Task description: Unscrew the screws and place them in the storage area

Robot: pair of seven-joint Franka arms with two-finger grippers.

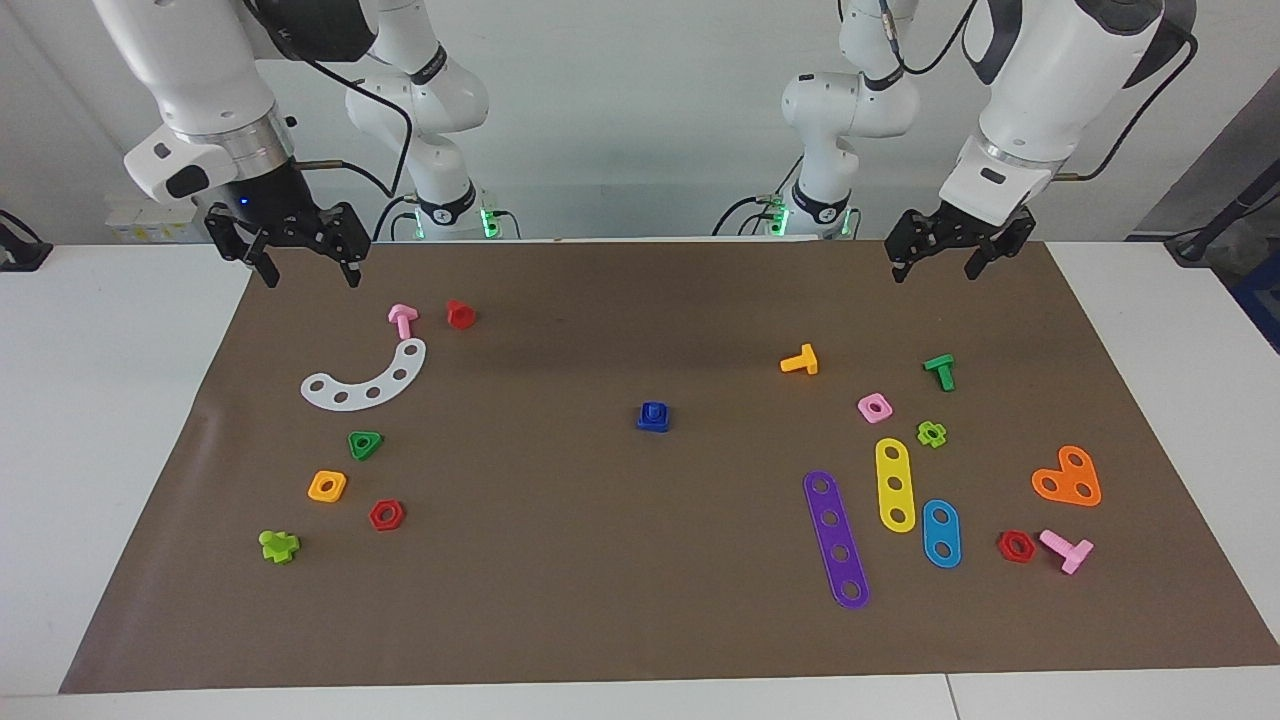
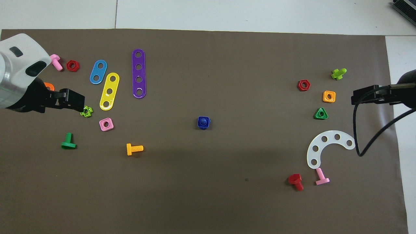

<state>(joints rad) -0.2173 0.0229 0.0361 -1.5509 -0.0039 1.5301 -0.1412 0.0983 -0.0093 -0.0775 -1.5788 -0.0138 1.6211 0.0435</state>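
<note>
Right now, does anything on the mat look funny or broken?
Nothing looks broken or spilled. One thing stands out: the dark-blue bolt sits alone mid-mat, seemingly screwed into a dark-blue square nut, while the other pieces lie loose near each end. The left gripper and right gripper hang open, touching nothing.

A matt brown mat [image 1: 640,600], paper-like and faintly creased near its lower-left edge in the facing view, covers a smooth white table [image 1: 100,400]. At centre frame, the dark-blue screw [image 1: 652,415] looks like moulded plastic with a slight sheen. The flat purple strip [image 1: 836,538] and the white curved strip [image 1: 365,380] are smooth, glossy plastic. The arms' white shells [image 1: 1040,70] shine.
</note>
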